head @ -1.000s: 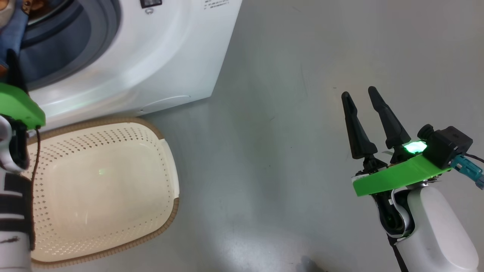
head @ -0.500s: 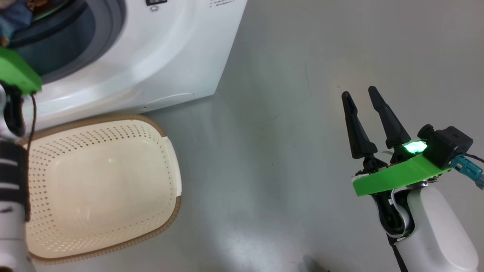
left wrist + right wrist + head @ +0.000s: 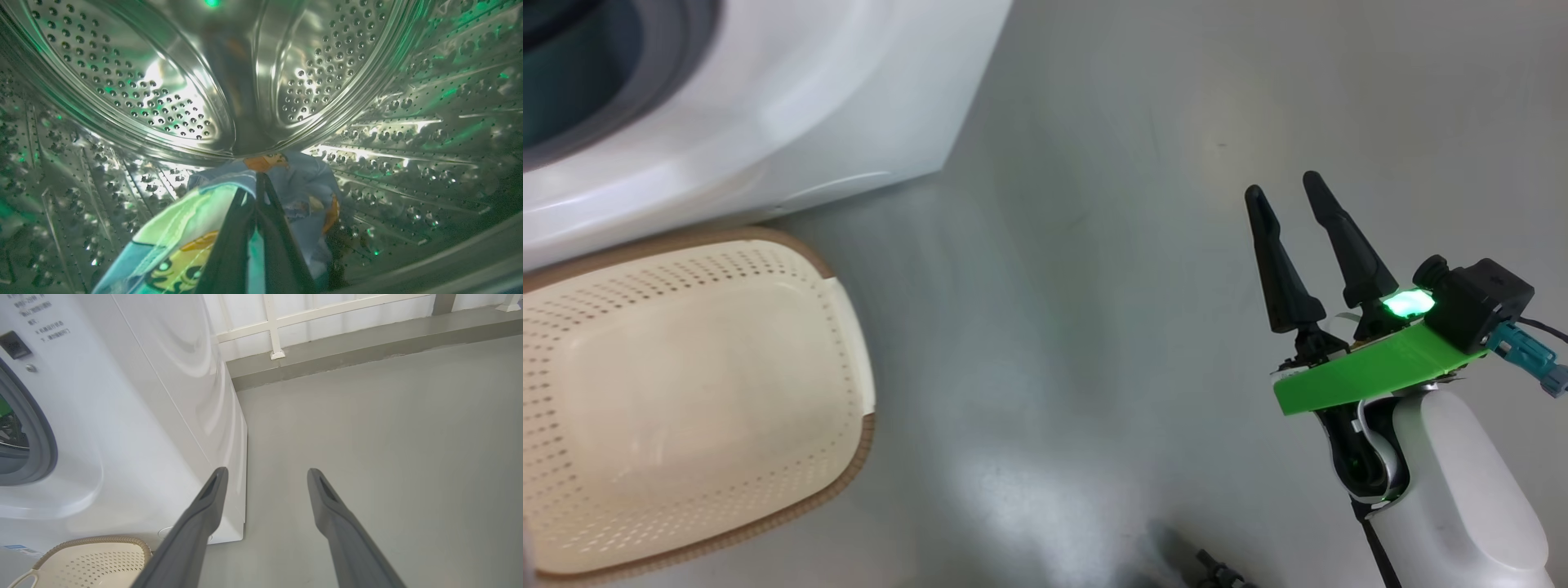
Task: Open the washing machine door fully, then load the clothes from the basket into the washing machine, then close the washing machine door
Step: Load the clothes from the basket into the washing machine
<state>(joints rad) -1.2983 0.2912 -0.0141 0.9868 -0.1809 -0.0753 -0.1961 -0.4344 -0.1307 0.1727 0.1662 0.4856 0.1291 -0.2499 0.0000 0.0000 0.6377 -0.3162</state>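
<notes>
Inside the perforated steel drum (image 3: 122, 81) of the washing machine (image 3: 768, 98), my left gripper (image 3: 259, 176) is shut on the clothes (image 3: 184, 228). The light-blue fabric with orange figures bunches around its tips and runs back along the left finger. Low on the drum floor, more fabric lies beyond the tips. The cream basket (image 3: 849, 425) stands in front of the machine with nothing in it. My right gripper (image 3: 1281, 184) hangs open over the bare floor, well to the right of the machine (image 3: 143, 396); its fingers frame nothing (image 3: 266, 470). The washing machine door is out of view.
Grey floor (image 3: 1094, 286) stretches to the right of the machine and basket. Behind the machine run a raised ledge (image 3: 367, 347) and a white railing (image 3: 273, 330). A small dark object (image 3: 1217, 572) sits at the head view's bottom edge. The grey gasket (image 3: 45, 449) rings the opening.
The head camera has shifted. My left arm has left the head view, going deeper into the drum, and its gripper went from open to shut. The right gripper has not changed.
</notes>
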